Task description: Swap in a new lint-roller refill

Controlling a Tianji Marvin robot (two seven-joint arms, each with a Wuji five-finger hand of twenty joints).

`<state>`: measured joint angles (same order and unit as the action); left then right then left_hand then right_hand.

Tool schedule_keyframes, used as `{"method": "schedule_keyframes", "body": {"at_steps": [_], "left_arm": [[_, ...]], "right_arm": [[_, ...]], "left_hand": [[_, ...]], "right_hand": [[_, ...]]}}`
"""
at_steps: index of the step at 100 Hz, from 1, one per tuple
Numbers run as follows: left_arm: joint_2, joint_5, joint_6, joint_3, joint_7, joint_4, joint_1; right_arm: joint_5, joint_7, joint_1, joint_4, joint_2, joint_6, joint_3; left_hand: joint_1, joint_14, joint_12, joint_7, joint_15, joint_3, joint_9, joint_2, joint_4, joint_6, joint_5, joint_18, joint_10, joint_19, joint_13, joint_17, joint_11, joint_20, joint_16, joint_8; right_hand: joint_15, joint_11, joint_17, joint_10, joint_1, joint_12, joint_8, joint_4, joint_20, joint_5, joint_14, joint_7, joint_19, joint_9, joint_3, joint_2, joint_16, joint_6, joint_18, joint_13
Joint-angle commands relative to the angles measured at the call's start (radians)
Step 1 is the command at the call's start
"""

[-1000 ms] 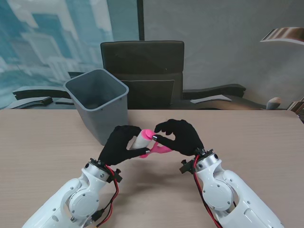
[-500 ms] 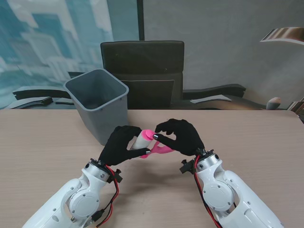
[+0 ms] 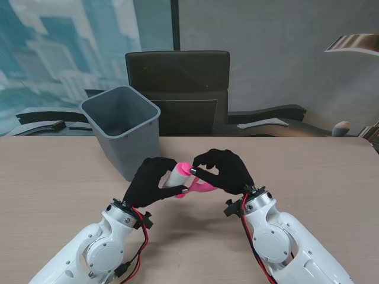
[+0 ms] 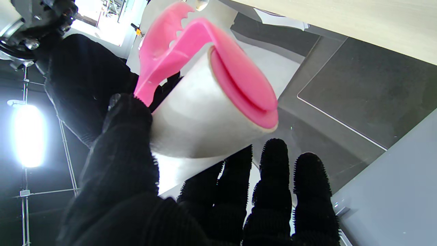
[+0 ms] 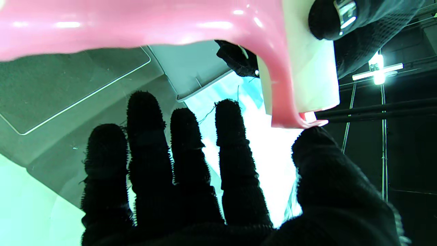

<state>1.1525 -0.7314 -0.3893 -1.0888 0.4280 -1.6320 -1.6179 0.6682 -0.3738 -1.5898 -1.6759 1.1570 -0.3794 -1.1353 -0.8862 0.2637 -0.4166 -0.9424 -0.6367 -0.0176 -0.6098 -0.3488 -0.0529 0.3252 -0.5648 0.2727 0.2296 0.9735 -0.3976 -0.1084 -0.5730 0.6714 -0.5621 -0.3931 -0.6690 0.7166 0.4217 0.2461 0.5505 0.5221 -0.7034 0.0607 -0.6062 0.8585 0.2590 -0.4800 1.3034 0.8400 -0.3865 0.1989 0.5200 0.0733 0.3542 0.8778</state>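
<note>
A pink lint roller is held in the air between my two black-gloved hands, over the table just in front of the grey bin. My left hand [image 3: 149, 180] is shut on its white refill roll [image 3: 175, 176]; the thumb [image 4: 126, 147] presses the roll [image 4: 201, 112] below the pink end cap [image 4: 244, 85]. My right hand [image 3: 226, 170] is part open by the pink handle [image 3: 200, 187], its thumb [image 5: 324, 160] touching the pink frame's tip beside the roll [image 5: 307, 68]. The handle [image 5: 136, 24] passes clear of my right fingers [image 5: 191, 153]. The roll sits on the roller.
A grey waste bin [image 3: 122, 127] stands on the wooden table [image 3: 53, 177] just beyond my left hand. A black chair [image 3: 177, 89] is behind the table's far edge. Papers lie on a surface at the far right.
</note>
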Motion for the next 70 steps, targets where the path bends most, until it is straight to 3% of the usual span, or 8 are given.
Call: {"method": "schedule_keyframes", "body": {"at_steps": [1,34,54,64,70], "left_arm": [[0.004,-0.002,-0.004,0.002,-0.012,-0.009,-0.004],[0.004,0.0,-0.001,0.003,-0.017,-0.007,-0.002],[-0.004,-0.054,-0.006,0.008,0.0,0.022,0.023],[-0.005,-0.064,-0.007,0.007,0.006,0.025,0.027],[-0.004,-0.059,-0.003,0.005,0.005,0.02,0.024]], "right_arm": [[-0.002,0.012,-0.002,-0.001,0.004,-0.003,0.009],[-0.024,0.016,0.011,0.011,0.008,-0.012,0.037],[0.026,-0.008,-0.011,-0.001,0.002,-0.023,-0.009],[0.045,0.011,-0.034,-0.01,-0.007,-0.048,-0.053],[0.062,0.023,-0.048,-0.015,-0.013,-0.057,-0.074]], "left_hand": [[-0.171,-0.025,-0.034,-0.213,-0.017,-0.142,-0.028,0.099,0.052,-0.216,-0.091,-0.025,-0.044,0.026,-0.026,0.0,-0.019,-0.01,-0.007,-0.027],[-0.171,-0.025,-0.033,-0.216,-0.016,-0.143,-0.028,0.1,0.051,-0.216,-0.091,-0.024,-0.044,0.026,-0.025,0.0,-0.018,-0.011,-0.006,-0.029],[-0.172,-0.023,-0.033,-0.217,-0.017,-0.143,-0.028,0.101,0.051,-0.217,-0.09,-0.021,-0.042,0.026,-0.024,0.001,-0.018,-0.012,-0.007,-0.029],[-0.173,-0.021,-0.033,-0.217,-0.017,-0.144,-0.027,0.1,0.051,-0.216,-0.09,-0.02,-0.04,0.027,-0.025,0.001,-0.017,-0.012,-0.006,-0.028],[-0.173,-0.02,-0.033,-0.216,-0.017,-0.144,-0.028,0.101,0.052,-0.216,-0.091,-0.02,-0.04,0.027,-0.024,0.002,-0.017,-0.012,-0.006,-0.027]], "right_hand": [[-0.019,-0.002,0.001,-0.001,0.022,0.008,0.001,-0.048,-0.009,0.008,-0.092,-0.008,-0.007,0.005,0.022,-0.027,0.011,-0.005,-0.004,0.018],[-0.019,-0.003,0.002,0.0,0.024,0.007,0.001,-0.049,-0.009,0.009,-0.092,-0.009,-0.007,0.003,0.031,-0.033,0.011,-0.002,-0.004,0.018],[0.001,-0.019,0.0,-0.001,0.043,-0.005,0.008,-0.05,-0.005,0.02,-0.091,-0.007,-0.016,0.002,0.039,-0.042,0.001,0.008,-0.013,0.013],[0.029,-0.036,-0.017,-0.007,0.048,-0.015,0.014,-0.052,0.007,0.004,-0.1,0.002,-0.04,-0.02,0.044,-0.01,-0.011,0.007,-0.024,-0.007],[0.06,-0.05,-0.033,-0.014,0.039,-0.021,0.022,-0.054,0.014,-0.02,-0.11,0.02,-0.061,-0.045,0.006,0.053,-0.02,0.0,-0.033,-0.023]]}}
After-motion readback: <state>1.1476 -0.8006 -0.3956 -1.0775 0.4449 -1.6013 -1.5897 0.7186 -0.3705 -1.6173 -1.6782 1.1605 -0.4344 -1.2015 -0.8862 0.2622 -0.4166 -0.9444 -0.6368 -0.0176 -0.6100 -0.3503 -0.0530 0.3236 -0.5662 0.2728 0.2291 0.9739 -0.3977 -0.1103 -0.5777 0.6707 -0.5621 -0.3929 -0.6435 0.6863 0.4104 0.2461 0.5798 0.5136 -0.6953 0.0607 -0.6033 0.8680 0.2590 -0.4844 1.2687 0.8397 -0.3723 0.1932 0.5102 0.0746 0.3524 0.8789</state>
